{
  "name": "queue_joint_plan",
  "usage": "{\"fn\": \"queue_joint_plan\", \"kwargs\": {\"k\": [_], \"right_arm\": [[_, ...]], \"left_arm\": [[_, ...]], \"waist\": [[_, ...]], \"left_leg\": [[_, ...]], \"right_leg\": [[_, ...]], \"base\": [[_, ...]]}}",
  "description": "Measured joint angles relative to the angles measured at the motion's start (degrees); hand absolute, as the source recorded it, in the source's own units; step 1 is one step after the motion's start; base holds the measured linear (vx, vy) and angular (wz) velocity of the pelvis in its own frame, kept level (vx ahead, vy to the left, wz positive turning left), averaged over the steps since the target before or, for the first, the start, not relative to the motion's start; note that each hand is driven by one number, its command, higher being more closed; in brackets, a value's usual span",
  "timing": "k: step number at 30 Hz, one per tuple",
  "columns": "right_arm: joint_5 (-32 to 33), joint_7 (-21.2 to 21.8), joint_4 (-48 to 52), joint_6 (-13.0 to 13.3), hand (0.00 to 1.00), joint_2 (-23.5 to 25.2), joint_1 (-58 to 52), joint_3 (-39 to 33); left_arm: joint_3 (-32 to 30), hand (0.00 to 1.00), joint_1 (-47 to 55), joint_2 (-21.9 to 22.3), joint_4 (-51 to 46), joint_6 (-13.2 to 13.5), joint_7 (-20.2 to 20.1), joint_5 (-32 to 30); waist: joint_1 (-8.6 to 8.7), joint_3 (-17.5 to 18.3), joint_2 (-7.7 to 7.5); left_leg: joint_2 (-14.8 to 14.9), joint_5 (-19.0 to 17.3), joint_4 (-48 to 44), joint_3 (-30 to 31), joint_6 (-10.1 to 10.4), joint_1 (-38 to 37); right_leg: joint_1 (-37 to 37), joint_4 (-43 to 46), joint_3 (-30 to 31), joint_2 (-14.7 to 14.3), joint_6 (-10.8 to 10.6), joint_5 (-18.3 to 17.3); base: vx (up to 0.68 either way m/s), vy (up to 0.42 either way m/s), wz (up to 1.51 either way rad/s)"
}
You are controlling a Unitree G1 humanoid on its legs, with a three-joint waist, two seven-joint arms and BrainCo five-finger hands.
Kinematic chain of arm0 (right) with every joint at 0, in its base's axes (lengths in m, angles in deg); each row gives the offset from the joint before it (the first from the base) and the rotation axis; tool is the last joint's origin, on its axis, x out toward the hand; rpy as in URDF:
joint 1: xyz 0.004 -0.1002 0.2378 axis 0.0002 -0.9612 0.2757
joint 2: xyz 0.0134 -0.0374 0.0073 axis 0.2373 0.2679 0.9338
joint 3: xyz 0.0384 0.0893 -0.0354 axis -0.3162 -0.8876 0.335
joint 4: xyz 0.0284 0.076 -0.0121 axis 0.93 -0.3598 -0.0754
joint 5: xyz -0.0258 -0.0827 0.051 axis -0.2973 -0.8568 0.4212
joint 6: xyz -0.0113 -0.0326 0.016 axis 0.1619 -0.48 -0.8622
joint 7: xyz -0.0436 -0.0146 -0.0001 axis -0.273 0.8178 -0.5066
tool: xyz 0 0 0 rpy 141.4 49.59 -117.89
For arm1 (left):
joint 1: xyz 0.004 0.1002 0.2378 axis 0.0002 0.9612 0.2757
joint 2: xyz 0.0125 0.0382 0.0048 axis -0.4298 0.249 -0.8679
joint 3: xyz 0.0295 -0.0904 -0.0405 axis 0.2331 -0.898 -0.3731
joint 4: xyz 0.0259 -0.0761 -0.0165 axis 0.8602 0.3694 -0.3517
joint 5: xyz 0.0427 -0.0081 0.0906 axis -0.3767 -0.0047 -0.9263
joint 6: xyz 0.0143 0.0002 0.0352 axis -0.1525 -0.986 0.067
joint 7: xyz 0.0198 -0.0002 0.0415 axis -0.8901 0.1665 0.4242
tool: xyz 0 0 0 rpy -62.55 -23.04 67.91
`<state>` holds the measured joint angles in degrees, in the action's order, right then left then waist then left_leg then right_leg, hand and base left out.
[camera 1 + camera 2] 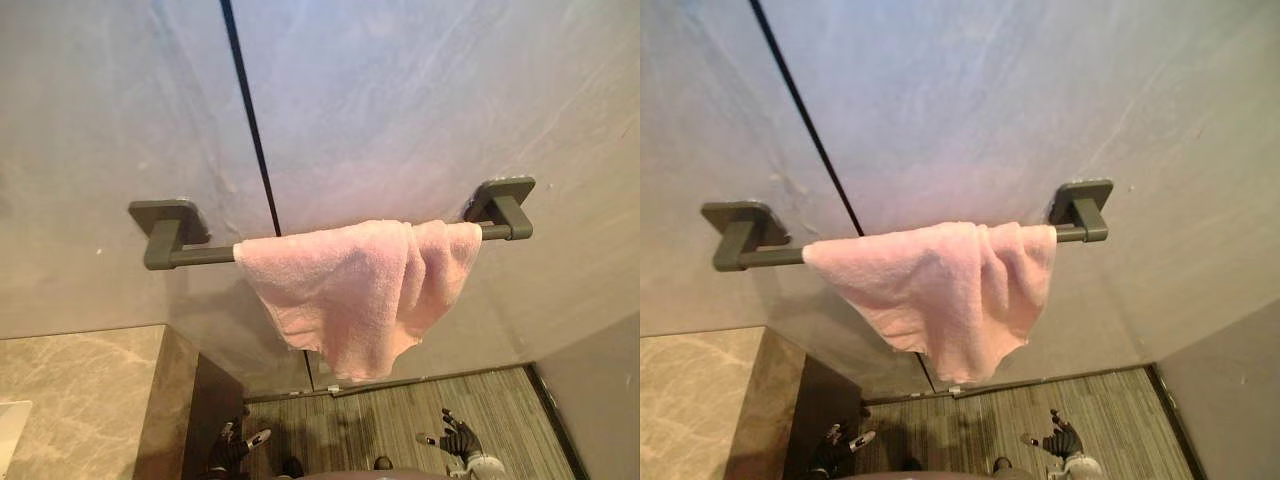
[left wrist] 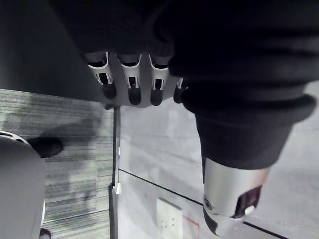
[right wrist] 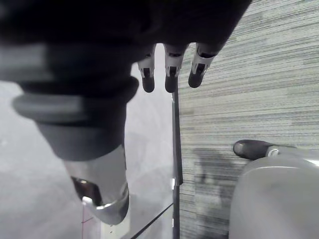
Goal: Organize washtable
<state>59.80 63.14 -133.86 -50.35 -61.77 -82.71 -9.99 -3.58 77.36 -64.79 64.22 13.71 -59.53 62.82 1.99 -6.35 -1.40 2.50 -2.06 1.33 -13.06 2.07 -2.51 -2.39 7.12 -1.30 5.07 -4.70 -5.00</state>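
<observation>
Down low, left hand (image 1: 236, 447) and right hand (image 1: 458, 437) hung empty, fingers loose. Pink towel (image 1: 345, 285) sat way above on the wall bar (image 1: 203, 255), running left-right and bunched rightward, so right hand looked closer.

A pink terry towel (image 1: 350, 290) hangs over most of a dark grey wall bar (image 1: 200, 255), above and right of a beige marble counter (image 1: 80, 400).

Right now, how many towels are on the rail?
1. The pink towel hangs over the grey rail, bunched toward its right end.
</observation>
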Motion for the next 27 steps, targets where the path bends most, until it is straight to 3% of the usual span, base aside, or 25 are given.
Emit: {"fn": "queue_joint_plan", "kwargs": {"k": [2,5,6,8,11,12,13,14,15,16,17,18,19,20,21,23,25,27], "right_arm": [[0.01,-0.02,0.02,-0.01,0.0,-0.06,1.02,0.04],[0.0,0.06,0.1,-0.16,0.0,-0.28,1.08,-0.04],[0.0,0.11,0.1,-0.29,0.0,-0.28,0.72,-0.06],[0.0,0.16,0.15,-0.35,0.0,-0.28,0.42,-0.04],[0.0,0.16,1.07,-0.41,0.0,-0.31,0.48,0.12],[0.03,0.12,1.15,-0.42,0.0,-0.35,0.56,0.18],[0.05,0.1,1.16,-0.41,0.0,-1.4,1.24,0.45],[0.07,0.08,1.15,-0.42,0.0,-2.29,2.15,0.83],[0.1,-0.02,1.52,-0.37,0.0,-4.12,3.18,1.22],[0.14,-0.02,1.47,-0.37,0.0,-5.72,3.74,1.21],[0.19,-0.07,1.46,-0.34,0.0,-5.95,3.9,1.18],[0.57,-0.28,1.46,-0.3,0.0,-6.03,3.99,1.16],[0.74,-0.36,1.46,-0.28,0.0,-6.01,4.18,1.15],[0.72,-0.85,1.49,-0.24,0.0,-5.72,4.41,1.17],[0.72,-1.31,1.66,-0.23,0.0,-5.07,5.13,1.11],[0.69,-1.86,2.05,-0.22,0.0,-5.03,5.45,0.77],[0.63,-2.27,3.59,-0.22,0.0,-4.75,4.23,0.57],[0.61,-2.25,3.51,-0.48,0.0,-4.44,4.15,0.15]], "left_arm": [[0.0,0.0,-0.47,-0.14,-0.03,-0.06,0.41,0.0],[-0.03,0.0,-0.64,-0.63,-0.66,-0.13,0.85,0.28],[-0.05,0.0,-0.57,-0.93,-1.41,-0.11,0.98,0.39],[-0.17,0.0,-0.69,-1.84,-2.06,0.03,1.1,0.52],[-1.29,0.0,-0.35,-3.77,-2.22,0.07,2.27,1.46],[-1.53,0.0,-0.49,-4.8,-1.94,0.06,2.52,1.81],[-1.9,0.0,-0.97,-3.89,-1.28,0.1,3.07,2.04],[-1.88,0.0,-1.74,-2.22,-0.16,0.04,3.21,2.11],[-1.81,0.0,-1.81,0.06,0.08,0.05,3.16,2.11],[-1.67,0.0,-2.3,1.61,0.06,0.06,3.17,2.31],[-1.58,0.0,-2.65,1.89,0.07,0.04,3.21,2.66],[-1.32,0.0,-3.36,2.12,-0.08,0.08,3.36,3.3],[-0.9,0.0,-3.85,2.09,-0.1,0.09,3.47,3.89],[-0.14,0.0,-4.74,2.17,-0.22,0.09,3.56,4.41],[0.86,0.0,-4.97,2.4,-0.24,0.06,3.43,4.56],[2.14,0.0,-4.78,2.58,-1.41,0.06,3.27,4.86],[2.82,0.0,-4.74,2.72,-2.54,0.09,3.2,4.85],[2.93,0.0,-5.28,2.58,-3.06,0.06,3.18,4.79]], "waist": [[-0.04,-0.47,0.18],[-0.05,-0.83,0.7],[-0.52,-1.4,1.88],[-0.66,-1.35,1.93],[-1.32,-0.15,-0.37],[-1.16,0.6,-1.74],[-1.73,1.58,-1.79],[-1.77,0.98,0.41],[-1.16,0.81,1.82],[-1.05,0.68,2.41],[-0.97,0.37,2.59],[-0.73,0.3,2.56],[-0.58,0.28,2.6],[-0.58,-0.14,1.92],[-1.08,-0.28,2.18],[-0.98,-0.58,1.9],[-0.19,-0.51,3.05],[0.73,0.28,4.87]], "left_leg": [[1.09,-1.81,-3.41,-0.73,-0.1,1.85],[3.31,-5.62,-11.18,-0.84,0.2,4.07],[5.04,-6.9,-14.05,-0.02,1.4,4.74],[7.44,-8.02,-16.94,2.01,3.12,6.11],[11.32,-9.32,-21.55,5.57,8.19,9.64],[11.77,-8.69,-21.59,7.89,10.62,11.0],[14.08,-6.67,-18.73,9.04,12.7,11.69],[15.71,-5.23,-17.05,10.39,12.42,11.73],[16.54,-0.89,-13.07,11.72,11.45,11.64],[16.56,5.92,-9.11,12.09,10.28,11.79],[16.58,8.6,-8.04,12.05,9.05,12.01],[16.53,14.4,-5.87,10.88,5.22,13.12],[16.54,18.32,-4.33,9.32,3.24,13.72],[16.21,18.44,-6.14,6.88,3.79,14.85],[14.89,12.7,-13.04,5.85,6.34,16.29],[10.49,3.0,-23.39,5.87,5.54,16.87],[7.44,-5.98,-31.66,3.13,4.41,15.49],[7.27,-5.66,-26.04,2.18,4.33,15.31]], "right_leg": [[-1.49,1.52,-0.98,0.28,-0.02,-0.02],[-4.13,11.58,-7.86,3.81,1.28,-5.11],[-5.08,17.06,-8.94,5.94,1.35,-6.25],[-5.99,20.93,-8.37,8.6,0.86,-6.75],[-7.1,21.68,1.01,11.34,0.19,-4.74],[-6.06,19.59,4.22,10.17,-7.46,-7.3],[-4.85,15.49,2.93,8.32,-8.1,-12.37],[-4.71,15.89,1.56,6.42,-7.56,-12.0],[-5.48,16.81,-0.04,4.7,-6.71,-12.09],[-7.08,19.39,-1.87,4.37,-5.9,-12.59],[-6.92,19.76,-3.02,4.26,-5.87,-12.59],[-6.63,19.27,-5.68,4.08,-5.18,-12.2],[-6.35,18.12,-7.65,3.79,-3.43,-11.67],[-5.21,15.64,-9.99,4.0,-0.69,-11.11],[-3.91,13.93,-11.51,3.79,0.43,-10.6],[-2.48,12.5,-13.26,4.66,1.12,-10.14],[0.35,11.46,-16.91,4.6,1.23,-9.97],[0.92,11.56,-19.26,3.3,1.37,-9.64]], "base": [[-0.02,-0.031,-0.23],[0.03,-0.017,0.06],[0.04,-0.057,0.12],[0.01,-0.212,0.28],[-0.03,-0.542,0.34],[-0.02,-0.594,0.39],[-0.01,-0.592,0.36],[0.0,-0.486,0.35],[-0.03,-0.41,0.62],[-0.04,-0.36,0.71],[-0.07,-0.354,0.9],[-0.07,-0.273,0.85],[-0.12,-0.337,0.94],[-0.11,-0.281,0.65],[-0.13,-0.251,0.52],[-0.1,-0.101,0.42],[-0.05,-0.009,0.67],[0.01,-0.028,0.94]]}}
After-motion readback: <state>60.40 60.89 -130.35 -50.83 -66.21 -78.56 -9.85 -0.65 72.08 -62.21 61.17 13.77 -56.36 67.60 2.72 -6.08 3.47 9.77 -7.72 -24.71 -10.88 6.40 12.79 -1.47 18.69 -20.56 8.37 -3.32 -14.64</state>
